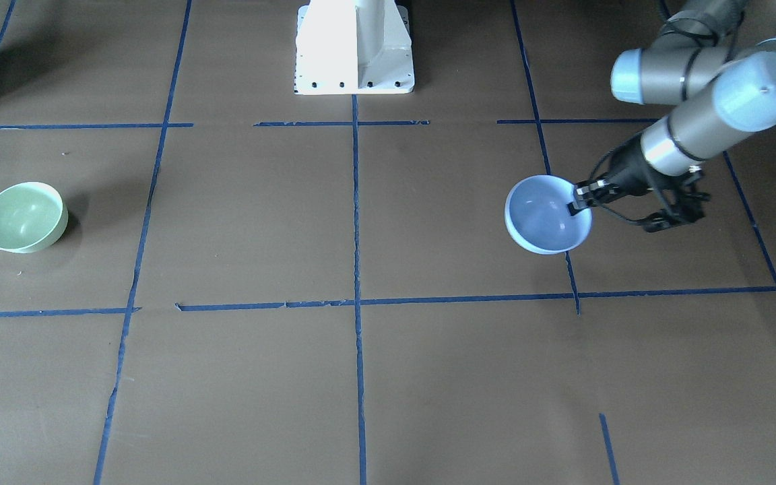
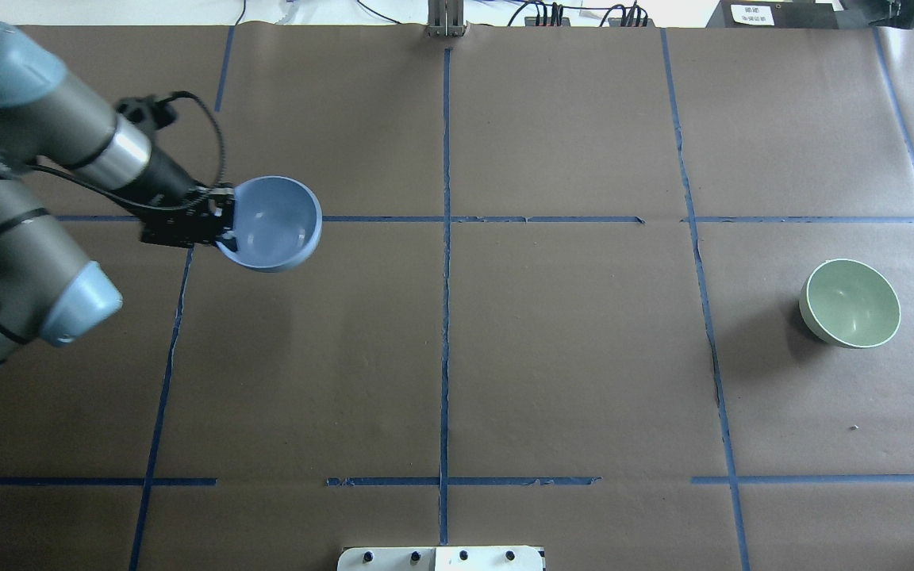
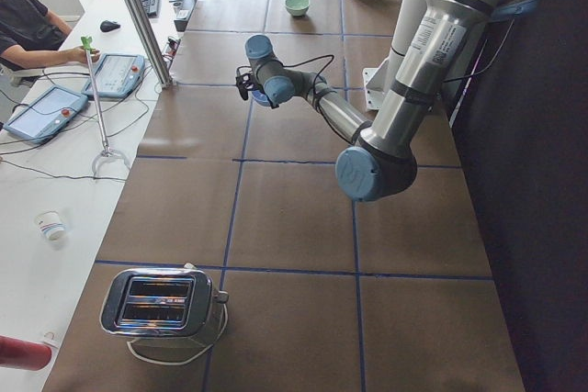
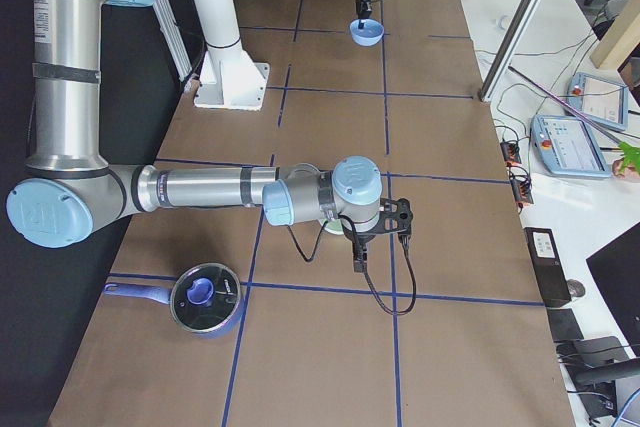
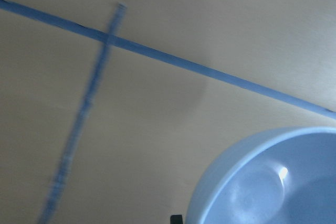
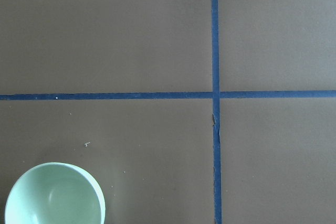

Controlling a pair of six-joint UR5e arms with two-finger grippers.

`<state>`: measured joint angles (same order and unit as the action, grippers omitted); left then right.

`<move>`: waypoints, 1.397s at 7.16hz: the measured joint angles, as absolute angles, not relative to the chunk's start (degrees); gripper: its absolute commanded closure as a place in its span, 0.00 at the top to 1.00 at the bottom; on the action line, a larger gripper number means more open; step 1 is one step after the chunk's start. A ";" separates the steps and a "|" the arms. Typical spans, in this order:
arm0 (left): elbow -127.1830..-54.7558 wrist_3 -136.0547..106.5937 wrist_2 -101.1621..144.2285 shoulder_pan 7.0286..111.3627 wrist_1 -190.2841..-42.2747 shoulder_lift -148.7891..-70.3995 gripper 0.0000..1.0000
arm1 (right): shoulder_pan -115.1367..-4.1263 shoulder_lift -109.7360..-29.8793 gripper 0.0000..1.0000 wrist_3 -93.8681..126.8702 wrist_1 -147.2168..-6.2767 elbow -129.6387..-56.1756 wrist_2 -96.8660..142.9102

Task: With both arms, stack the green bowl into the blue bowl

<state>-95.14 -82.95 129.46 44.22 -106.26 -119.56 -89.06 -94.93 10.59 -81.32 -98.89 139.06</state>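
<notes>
Pinching the blue bowl [image 2: 278, 222] by the part of its rim nearest the wrist, the left arm's jaws are clenched on it, one finger inside the wall and one outside. The bowl hangs tilted, and in the left wrist view its shadow lies apart from it, so it looks to be held clear of the counter [image 2: 552, 357], on the robot's left side. The green bowl [image 2: 851, 303] sits upright on the counter, well apart on the robot's right, with nothing touching it. Both bowls look stiff, glossy and smooth. I judge them light enough for a rim pinch but slippery, liable to swing or slide in a narrow grip, and likely to chip if dropped. The rim is the only sensible hold on walls this deep and round. Being the same size, they should nest only if the green one comes down level and centred. The left arm [image 2: 52, 127] reaches in from the side, its forearm slanting down and its wrist turned toward the bowl. The right arm [image 4: 200, 190] stretches low over the counter with its wrist camera aimed straight down and the green bowl at the lower left of that view. The right arm's jaws are released.
</notes>
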 measured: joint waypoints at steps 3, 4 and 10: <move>-87.92 -87.33 119.14 34.88 -111.60 -128.20 0.02 | -88.50 -94.29 1.00 14.03 -80.51 -99.09 140.16; -86.61 -87.48 116.73 33.04 -112.90 -128.94 0.20 | -88.46 -94.08 1.00 14.62 -80.45 -99.15 140.28; -87.81 -87.16 118.28 36.04 -112.38 -128.23 1.00 | -86.94 -94.04 1.00 15.36 -80.41 -99.21 140.39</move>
